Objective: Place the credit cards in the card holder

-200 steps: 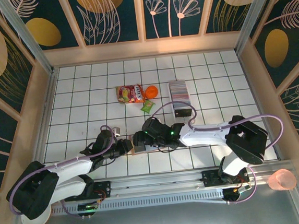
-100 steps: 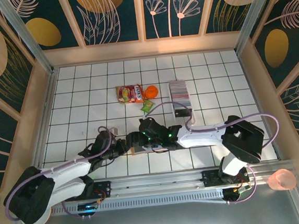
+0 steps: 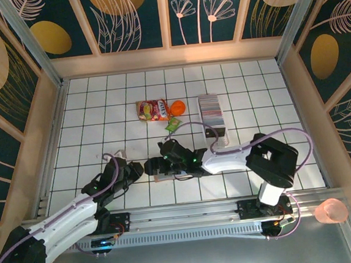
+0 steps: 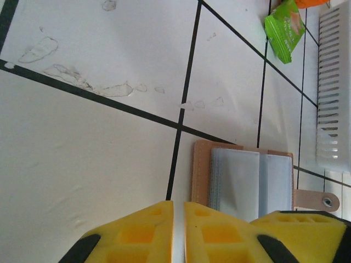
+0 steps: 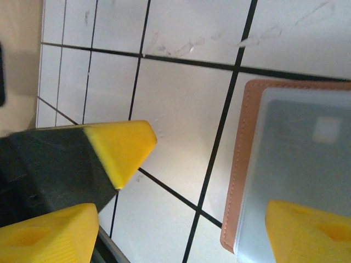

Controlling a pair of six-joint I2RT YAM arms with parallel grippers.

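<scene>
- Right now the left gripper (image 4: 178, 227) has its yellow pads all but together, with only a thin slit between them and nothing in it. It hangs low over the table (image 4: 82, 137), just beside the card holder (image 4: 241, 181). I take it to be placed there to steady that edge, not to carry anything.
- The right gripper (image 5: 178, 219) stands wide apart and empty. One of its fingers (image 5: 312, 230) lies over the holder's clear pocket and the other is out over the tiles. That spread looks meant to press the wallet flat or work a pocket open, but I cannot tell whether the finger actually touches.
- The card holder lies unfolded under the right gripper, grey pockets facing up and the snap tab (image 4: 315, 200) sticking out sideways. Loading needs that face up.
- The credit cards (image 3: 210, 105) stand in a dense row in the white tray (image 4: 334, 109), well apart from the holder and farther up the table. By my reading a card has yet to be fetched.
- A green packet (image 4: 285, 27) lies near the tray, off to the side of the route between the tray and the holder.
</scene>
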